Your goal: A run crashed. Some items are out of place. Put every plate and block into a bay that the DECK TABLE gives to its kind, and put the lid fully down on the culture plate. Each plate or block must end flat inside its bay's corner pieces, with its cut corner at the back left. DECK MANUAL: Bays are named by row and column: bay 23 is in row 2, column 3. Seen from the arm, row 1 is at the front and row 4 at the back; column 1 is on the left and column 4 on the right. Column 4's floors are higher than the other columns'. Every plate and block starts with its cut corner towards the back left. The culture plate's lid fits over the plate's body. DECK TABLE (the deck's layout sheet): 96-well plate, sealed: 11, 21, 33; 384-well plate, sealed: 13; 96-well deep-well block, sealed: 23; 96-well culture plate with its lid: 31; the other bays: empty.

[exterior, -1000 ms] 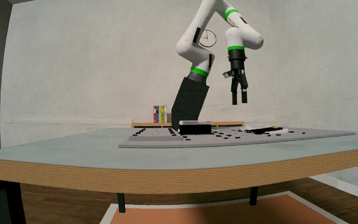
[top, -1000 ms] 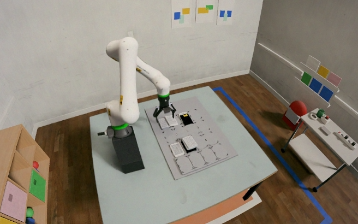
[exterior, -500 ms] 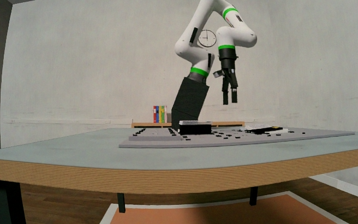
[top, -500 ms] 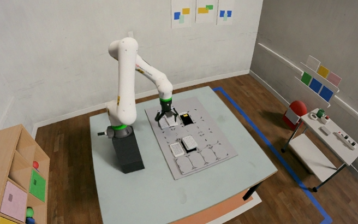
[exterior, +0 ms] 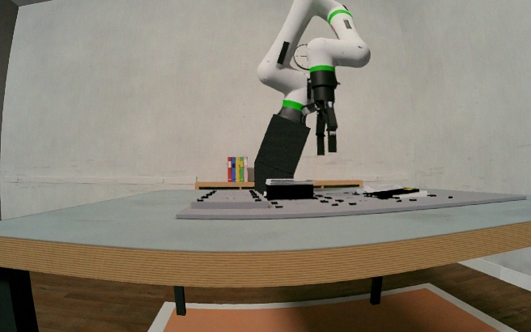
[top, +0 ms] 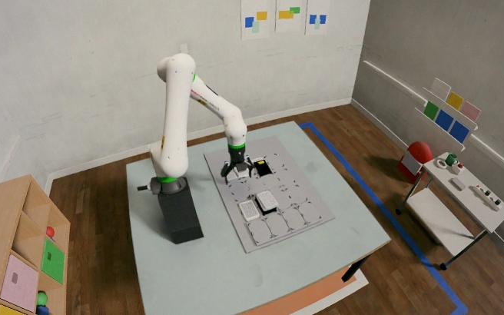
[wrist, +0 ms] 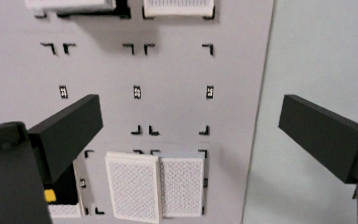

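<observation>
My gripper (top: pixel 239 178) (exterior: pixel 326 151) (wrist: pixel 190 111) is open and empty, high above the deck's front part, over column 2. A white plate (wrist: pixel 182 187) lies in bay 11. A second white plate (wrist: pixel 130 187) (top: pixel 243 173) in bay 21 is shifted towards it and overlaps its edge. A black piece with a yellow mark (wrist: pixel 66 186) (top: pixel 263 168) sits in bay 31, with a white edge showing beside it. A white plate (top: pixel 250 210) (wrist: pixel 179 6) lies in bay 13. In bay 23 a white plate-like piece (top: pixel 266 200) (exterior: pixel 289 181) rests on a black block (exterior: pixel 289 192); its kind is unclear.
The grey deck (top: pixel 242 237) (exterior: pixel 235 217) (wrist: pixel 240 100) carries small black corner pieces. Column 4's raised floor (top: pixel 260 230) (exterior: pixel 228 204) is on the right, seen from the arm. The black block with the piece on it stands tallest on the deck. The pale table (top: pixel 191 273) surrounds it.
</observation>
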`<state>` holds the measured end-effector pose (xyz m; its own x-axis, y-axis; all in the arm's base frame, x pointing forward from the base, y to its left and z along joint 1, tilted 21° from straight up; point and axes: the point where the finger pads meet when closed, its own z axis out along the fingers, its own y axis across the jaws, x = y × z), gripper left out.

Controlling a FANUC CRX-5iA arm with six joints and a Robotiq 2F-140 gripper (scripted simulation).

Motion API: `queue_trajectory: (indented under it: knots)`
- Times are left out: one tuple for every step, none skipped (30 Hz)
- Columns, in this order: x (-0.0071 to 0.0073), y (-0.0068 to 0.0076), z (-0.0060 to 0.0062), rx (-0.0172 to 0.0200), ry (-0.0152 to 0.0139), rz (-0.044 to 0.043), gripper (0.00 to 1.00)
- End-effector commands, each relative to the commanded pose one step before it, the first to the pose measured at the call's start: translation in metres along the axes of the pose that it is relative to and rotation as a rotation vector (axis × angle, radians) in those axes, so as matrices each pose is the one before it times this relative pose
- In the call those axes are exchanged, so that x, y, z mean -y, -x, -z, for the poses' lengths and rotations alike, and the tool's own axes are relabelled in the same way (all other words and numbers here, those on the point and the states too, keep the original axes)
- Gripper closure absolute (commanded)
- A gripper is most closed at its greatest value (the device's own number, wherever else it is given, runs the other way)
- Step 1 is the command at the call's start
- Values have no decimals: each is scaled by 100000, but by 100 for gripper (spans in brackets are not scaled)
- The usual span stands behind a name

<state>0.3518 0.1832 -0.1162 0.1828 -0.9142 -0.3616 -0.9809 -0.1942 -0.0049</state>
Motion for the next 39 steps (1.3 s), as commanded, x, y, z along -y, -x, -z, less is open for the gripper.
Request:
queue_trajectory:
  knots:
    - [112,-1592,44,122,-120,87,0]
    - [0,0,0,0,0,0,0]
    - [0,0,0,0,0,0,0]
    - [1,-402,-1,0,0,0,0]
    - [0,-400,0,-1,0,0,0]
    - [0,-400,0,-1,0,0,0]
    - [0,-400,0,-1,0,0,0]
    - [0,-400,0,-1,0,0,0]
    - [0,-400,0,-1,0,0,0]
    - [0,-400,0,-1,0,0,0]
    - [0,-400,0,-1,0,0,0]
    - [0,-400,0,-1,0,0,0]
    - [0,-400,0,-1,0,0,0]
    - [0,-400,0,-1,0,0,0]
    - [0,-400,0,-1,0,0,0]
    - [0,-400,0,-1,0,0,0]
    - [0,-400,0,-1,0,0,0]
    - [0,-400,0,-1,0,0,0]
    - [0,0,0,0,0,0,0]
    - [0,0,0,0,0,0,0]
    - [1,-402,0,0,0,0,0]
    - [0,-400,0,-1,0,0,0]
    - [0,-400,0,-1,0,0,0]
    - [0,-400,0,-1,0,0,0]
    - [0,-400,0,-1,0,0,0]
    - [0,-400,0,-1,0,0,0]
    - [0,-400,0,-1,0,0,0]
    - [0,-400,0,-1,0,0,0]
    - [0,-400,0,-1,0,0,0]
    - [0,-400,0,-1,0,0,0]
    - [0,-400,0,-1,0,0,0]
    - [0,-400,0,-1,0,0,0]
    - [0,-400,0,-1,0,0,0]
    - [0,-400,0,-1,0,0,0]
    - [0,-400,0,-1,0,0,0]
    - [0,0,0,0,0,0,0]
    - [0,0,0,0,0,0,0]
    - [1,-401,0,0,0,0,0]
    - [0,-400,0,-1,0,0,0]
